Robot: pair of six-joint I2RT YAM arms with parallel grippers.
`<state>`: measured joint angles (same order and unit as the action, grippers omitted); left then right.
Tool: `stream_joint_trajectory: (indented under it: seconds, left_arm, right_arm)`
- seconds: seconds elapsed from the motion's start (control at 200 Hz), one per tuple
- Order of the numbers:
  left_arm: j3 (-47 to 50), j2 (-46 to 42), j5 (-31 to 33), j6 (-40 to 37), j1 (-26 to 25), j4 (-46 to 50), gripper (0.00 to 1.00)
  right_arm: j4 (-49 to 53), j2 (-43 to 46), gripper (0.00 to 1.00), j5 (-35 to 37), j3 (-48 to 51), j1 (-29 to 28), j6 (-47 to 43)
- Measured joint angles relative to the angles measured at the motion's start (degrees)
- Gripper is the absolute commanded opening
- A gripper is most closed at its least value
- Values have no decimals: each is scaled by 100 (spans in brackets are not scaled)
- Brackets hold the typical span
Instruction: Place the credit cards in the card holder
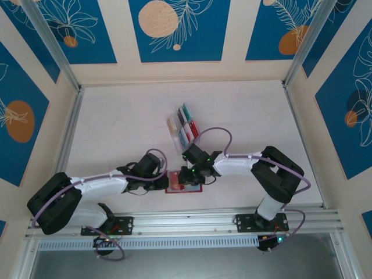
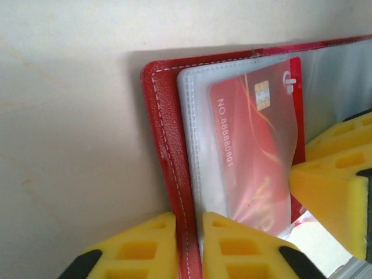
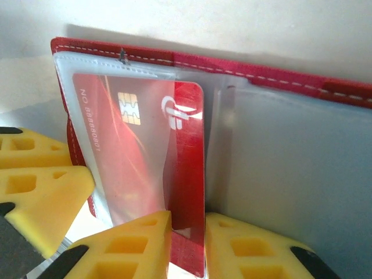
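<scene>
Pale table (image 1: 116, 128), walled by blue leaf-print panels (image 1: 174, 29). Near its six o'clock edge the red card holder (image 1: 189, 189) lies open. The left gripper (image 2: 189, 247) is closing on its stitched cover. The right gripper (image 3: 187, 247) is opening around a red credit card (image 3: 139, 157), seemingly half inside the clear sleeve. The other cards (image 1: 183, 125) stand towards twelve.

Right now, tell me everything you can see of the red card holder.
The card holder is a red, leather-like folding wallet with pale stitching along its edge and clear plastic sleeves inside. It lies open on the table, near its front edge. The left gripper is closing on its cover edge. A red card with a chip sits partly in one sleeve, the right gripper opening around its free end.
</scene>
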<state>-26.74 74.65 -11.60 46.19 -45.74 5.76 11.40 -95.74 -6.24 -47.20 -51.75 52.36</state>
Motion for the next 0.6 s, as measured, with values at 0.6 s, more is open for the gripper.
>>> stream_joint_trajectory:
  seconds: [0.6]
  left_arm:
    - [-181,820,-385,2,96,-922,3]
  right_arm:
    - [1143,-142,27,262,-540,-26,-205]
